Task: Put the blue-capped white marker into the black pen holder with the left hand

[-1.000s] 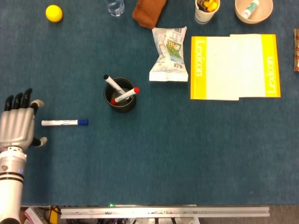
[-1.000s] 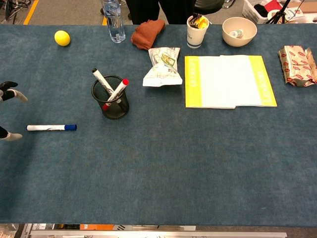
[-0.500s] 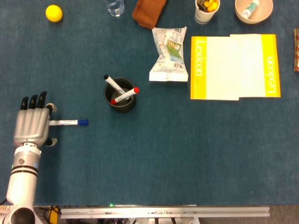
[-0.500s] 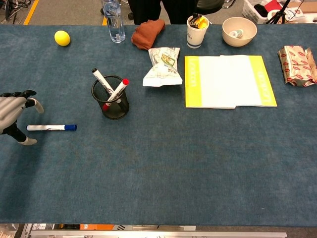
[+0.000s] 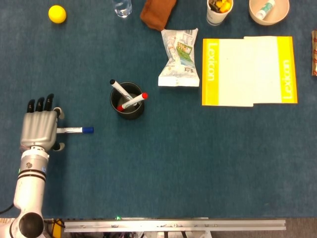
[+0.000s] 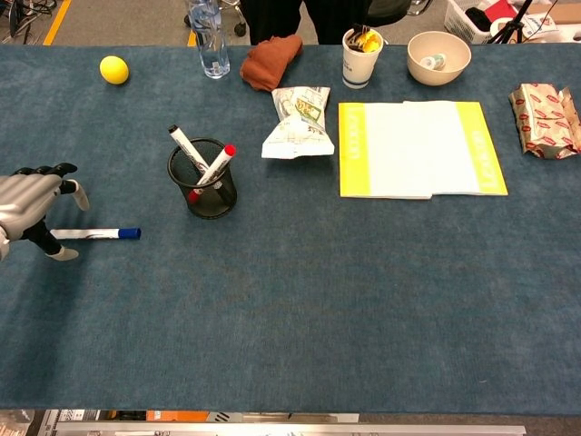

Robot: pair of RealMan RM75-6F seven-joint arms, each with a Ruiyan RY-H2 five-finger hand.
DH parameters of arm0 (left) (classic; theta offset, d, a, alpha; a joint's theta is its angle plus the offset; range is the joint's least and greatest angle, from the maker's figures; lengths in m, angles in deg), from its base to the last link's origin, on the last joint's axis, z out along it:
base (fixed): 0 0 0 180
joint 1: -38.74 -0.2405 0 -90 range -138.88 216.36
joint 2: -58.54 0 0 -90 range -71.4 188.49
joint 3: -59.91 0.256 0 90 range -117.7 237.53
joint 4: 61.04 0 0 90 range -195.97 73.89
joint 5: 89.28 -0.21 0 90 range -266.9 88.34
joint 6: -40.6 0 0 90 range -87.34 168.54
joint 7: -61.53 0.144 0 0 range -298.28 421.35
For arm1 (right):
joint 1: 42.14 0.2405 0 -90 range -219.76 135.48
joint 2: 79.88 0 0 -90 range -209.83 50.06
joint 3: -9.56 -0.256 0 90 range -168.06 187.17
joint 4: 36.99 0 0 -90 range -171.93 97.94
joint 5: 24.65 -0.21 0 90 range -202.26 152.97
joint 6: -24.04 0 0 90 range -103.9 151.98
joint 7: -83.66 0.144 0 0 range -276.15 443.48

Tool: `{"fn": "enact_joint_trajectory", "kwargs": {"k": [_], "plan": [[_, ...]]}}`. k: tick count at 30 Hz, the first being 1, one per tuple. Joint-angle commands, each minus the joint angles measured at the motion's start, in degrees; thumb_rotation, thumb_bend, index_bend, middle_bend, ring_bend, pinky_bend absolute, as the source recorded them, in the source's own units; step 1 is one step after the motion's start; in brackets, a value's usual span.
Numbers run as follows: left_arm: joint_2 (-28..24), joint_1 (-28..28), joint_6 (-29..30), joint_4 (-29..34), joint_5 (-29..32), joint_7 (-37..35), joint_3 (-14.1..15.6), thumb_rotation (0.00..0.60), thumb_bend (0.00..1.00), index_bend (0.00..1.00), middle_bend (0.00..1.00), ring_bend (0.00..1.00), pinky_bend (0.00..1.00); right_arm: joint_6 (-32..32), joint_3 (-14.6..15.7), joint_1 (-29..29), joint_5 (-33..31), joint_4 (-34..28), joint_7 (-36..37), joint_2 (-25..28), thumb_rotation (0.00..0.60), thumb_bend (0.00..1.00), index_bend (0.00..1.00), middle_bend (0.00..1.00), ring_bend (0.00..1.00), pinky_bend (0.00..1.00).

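The blue-capped white marker (image 5: 74, 130) (image 6: 98, 233) lies flat on the blue table, cap pointing right, left of the black pen holder (image 5: 128, 103) (image 6: 203, 182). That holder stands upright with two markers in it, one black-capped and one red-capped. My left hand (image 5: 39, 128) (image 6: 29, 207) hovers over the marker's left end, fingers spread and holding nothing; in the head view it covers that end. The right hand does not show in either view.
A yellow ball (image 5: 57, 14) sits far left at the back. A water bottle (image 6: 207, 32), brown cloth (image 6: 270, 60), snack bag (image 6: 296, 121), paper cup (image 6: 360, 44), bowl (image 6: 438, 56) and yellow-edged pad (image 6: 418, 148) lie toward the back and right.
My left hand has moved right and slightly forward, from clear of the marker to over its left end. The marker has stayed put.
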Motion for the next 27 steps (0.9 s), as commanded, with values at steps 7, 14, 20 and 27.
{"fn": "enact_joint_trajectory", "kwargs": {"k": [7, 14, 20, 27], "plan": [[2.0, 0.8, -0.1, -2.2, -0.4, -1.7, 0.0, 0.6, 0.02, 0.37, 0.0, 0.0, 0.0, 0.1, -0.1, 0.0, 0.0, 0.0, 0.2, 0.1, 0.6, 0.12, 0.33, 0.35, 0.3, 0.43], [3.3, 0.9, -0.1, -4.6, -1.2, -3.2, 0.2, 0.6, 0.02, 0.39, 0.0, 0.0, 0.0, 0.7, -0.1, -0.2, 0.6, -0.2, 0.6, 0.2, 0.6, 0.12, 0.33, 0.35, 0.3, 0.43], [3.9, 1.1, -0.4, -6.1, -1.2, -3.7, 0.4, 0.6, 0.02, 0.4, 0.0, 0.0, 0.0, 2.0, -0.2, -0.5, 1.3, -0.4, 1.2, 0.4, 0.6, 0.12, 0.33, 0.35, 0.3, 0.43], [5.3, 1.2, -0.3, -7.6, -2.2, -5.5, 0.0, 0.6, 0.02, 0.42, 0.0, 0.0, 0.0, 1.9, -0.3, -0.6, 1.1, -0.4, 1.4, 0.6, 0.6, 0.12, 0.33, 0.35, 0.3, 0.43]]}}
